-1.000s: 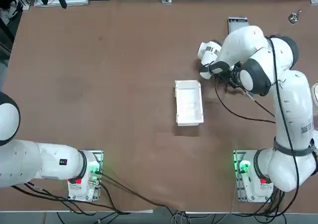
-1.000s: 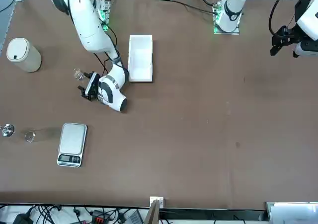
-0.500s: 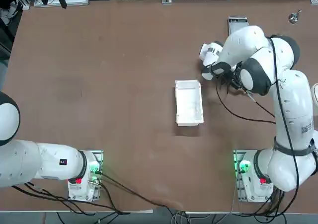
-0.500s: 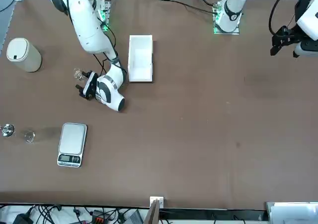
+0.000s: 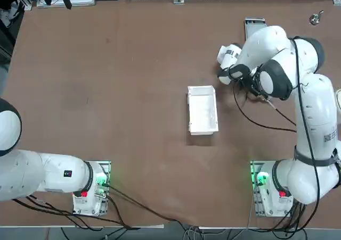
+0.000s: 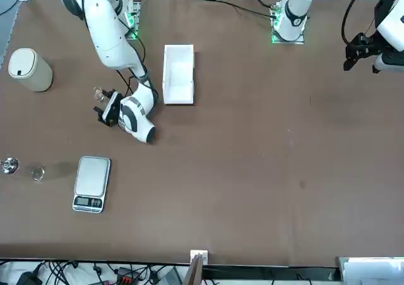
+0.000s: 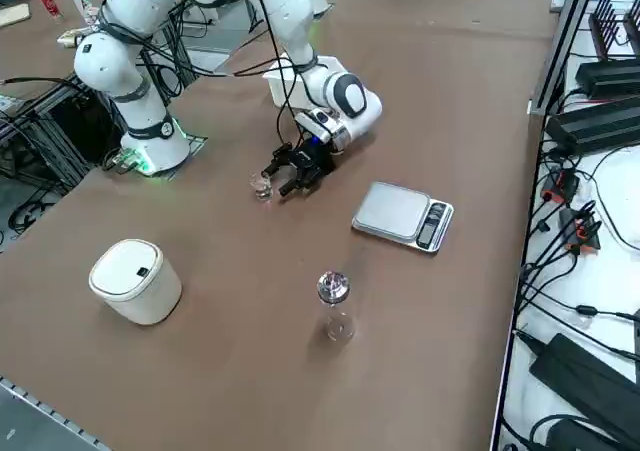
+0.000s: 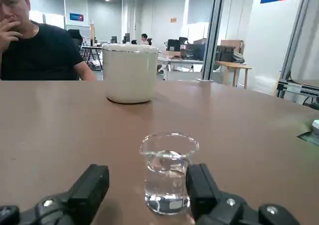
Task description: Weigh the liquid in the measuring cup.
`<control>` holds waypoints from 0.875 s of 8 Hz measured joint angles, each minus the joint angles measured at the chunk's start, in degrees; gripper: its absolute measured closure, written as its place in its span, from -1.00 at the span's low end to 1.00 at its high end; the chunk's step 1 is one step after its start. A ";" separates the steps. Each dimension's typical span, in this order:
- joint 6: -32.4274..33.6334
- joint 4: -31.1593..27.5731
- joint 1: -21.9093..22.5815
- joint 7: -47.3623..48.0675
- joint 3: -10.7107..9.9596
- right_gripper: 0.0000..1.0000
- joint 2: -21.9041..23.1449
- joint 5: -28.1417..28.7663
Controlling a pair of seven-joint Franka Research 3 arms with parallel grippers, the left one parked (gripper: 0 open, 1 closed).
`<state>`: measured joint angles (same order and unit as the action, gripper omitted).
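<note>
Standing upright on the table, the measuring cup (image 8: 168, 172) sits just ahead of the right gripper (image 8: 147, 191), whose open fingers (image 8: 89, 187) flank it without touching.

The measuring cup (image 8: 168, 172) is a tiny see-through cup with a wide rim and a small lip for pouring. It stands straight up on the brown table (image 6: 252, 139). There is clear liquid inside, filling about half of it. It shines a little in the light. The cup sits close in front of the right gripper (image 8: 149, 187), whose two black fingers are spread wide apart. One finger (image 8: 202, 185) is just beside the cup, and the other is farther off. From the side, the cup (image 7: 262, 187) looks like a little glinting dot on the table.
</note>
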<state>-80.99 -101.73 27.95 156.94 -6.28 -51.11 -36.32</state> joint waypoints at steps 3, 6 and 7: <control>-0.47 -0.53 -0.13 0.01 0.00 -0.90 0.32 0.28; -0.95 -1.44 -0.18 0.10 0.00 -0.90 0.88 1.44; -0.97 -1.62 -0.18 0.12 0.00 -0.91 0.99 1.92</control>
<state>-81.96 -103.35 27.77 157.06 -6.28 -50.12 -34.40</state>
